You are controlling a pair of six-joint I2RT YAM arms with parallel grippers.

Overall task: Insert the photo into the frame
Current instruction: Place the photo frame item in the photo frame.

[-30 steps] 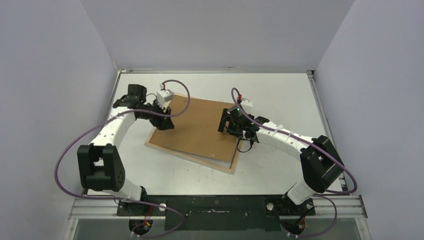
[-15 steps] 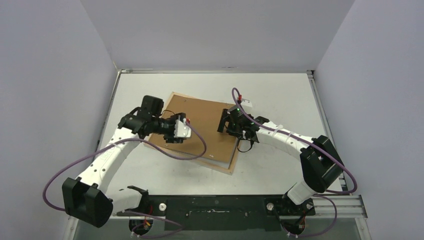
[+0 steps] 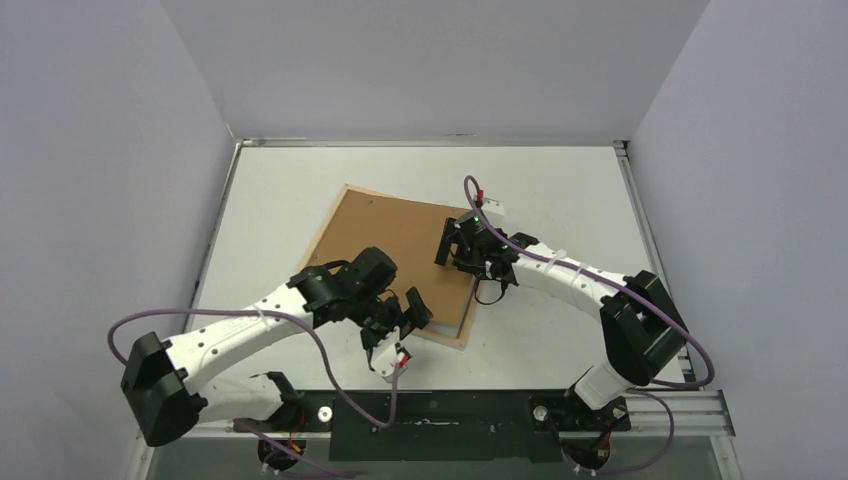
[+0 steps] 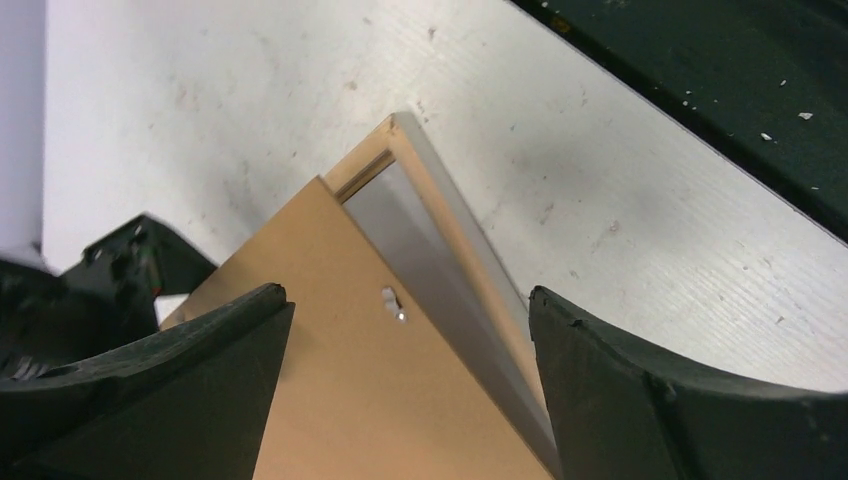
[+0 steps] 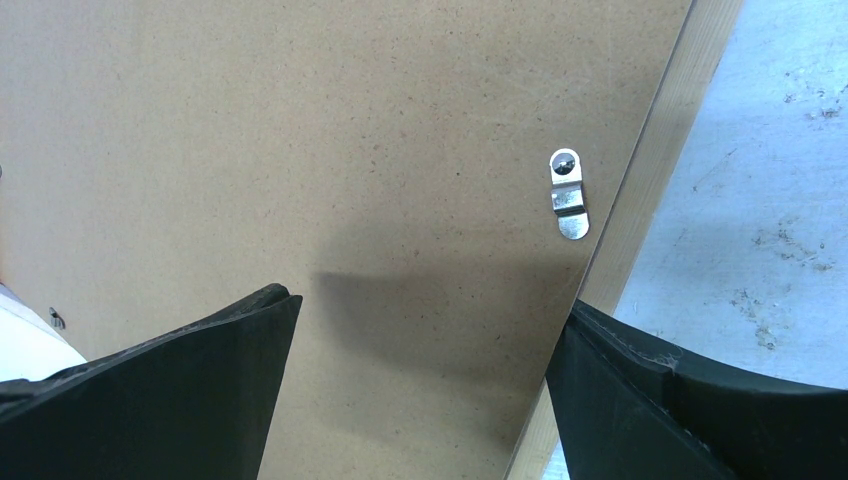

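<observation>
Hovering open-jawed over the frame (image 4: pixel 462 240) in the middle of the worktop (image 3: pixel 560 180).
The left gripper (image 4: pixel 408 295) and right gripper (image 5: pixel 430 300) gape, holding nothing; a brown board (image 3: pixel 390 245) covers the frame, the photo out of sight. Paper should be light, floppy, easily creased: pinch an edge.

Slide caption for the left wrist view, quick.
Open left end effector over a corner of the frame; brown backing panel sits offset, a grey strip exposed beside it.
</observation>
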